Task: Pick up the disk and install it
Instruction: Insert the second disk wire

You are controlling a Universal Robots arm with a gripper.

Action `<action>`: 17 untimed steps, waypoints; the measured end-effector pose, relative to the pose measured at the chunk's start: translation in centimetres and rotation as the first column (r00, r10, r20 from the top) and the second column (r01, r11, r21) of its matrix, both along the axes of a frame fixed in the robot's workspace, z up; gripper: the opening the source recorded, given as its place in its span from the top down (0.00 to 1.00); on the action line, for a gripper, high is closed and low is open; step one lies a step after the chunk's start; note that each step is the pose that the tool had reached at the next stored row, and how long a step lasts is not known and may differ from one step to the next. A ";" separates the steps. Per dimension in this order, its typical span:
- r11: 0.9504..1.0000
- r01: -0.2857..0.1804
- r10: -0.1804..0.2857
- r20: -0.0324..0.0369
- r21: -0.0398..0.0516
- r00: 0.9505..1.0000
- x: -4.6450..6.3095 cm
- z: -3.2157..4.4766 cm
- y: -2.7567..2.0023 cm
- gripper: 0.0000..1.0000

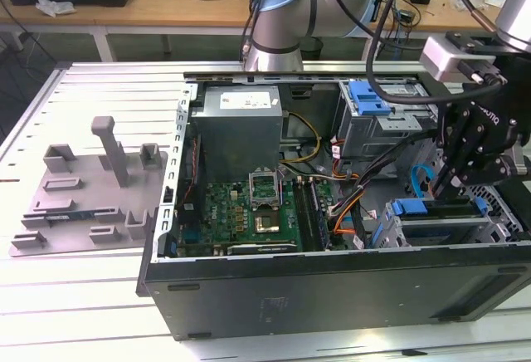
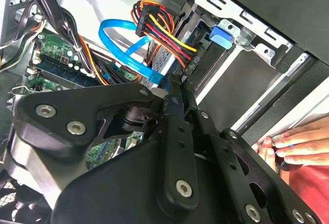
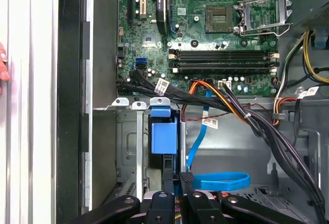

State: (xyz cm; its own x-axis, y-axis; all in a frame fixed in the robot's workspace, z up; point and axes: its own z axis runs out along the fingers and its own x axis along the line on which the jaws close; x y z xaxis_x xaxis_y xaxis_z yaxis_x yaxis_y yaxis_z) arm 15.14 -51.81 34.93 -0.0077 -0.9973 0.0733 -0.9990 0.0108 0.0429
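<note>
Inside the computer case point(image 1: 249, 287), the gripper point(image 3: 177, 180) pinches the disk point(image 3: 163, 139), standing on edge in its bay.

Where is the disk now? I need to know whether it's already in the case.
In the exterior view the disk sits in the bay at the case's right end, directly under the gripper, beside the blue cable.

No text can be read; the white label on the power supply point(image 1: 239, 97) and cable tags point(image 3: 161, 86) stay illegible.
</note>
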 end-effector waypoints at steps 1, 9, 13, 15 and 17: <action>1.000 0.000 0.000 0.000 0.000 1.000 0.0 0.01 0.00 0.84; 1.000 0.000 0.000 0.000 0.000 1.000 0.3 0.03 0.00 0.84; 1.000 0.000 0.000 0.000 0.000 1.000 0.3 0.03 -0.07 0.84; 1.000 0.000 0.000 0.000 0.000 1.000 0.3 0.03 -0.13 0.84; 1.000 0.000 0.000 0.000 0.000 1.000 0.3 0.03 -0.22 0.84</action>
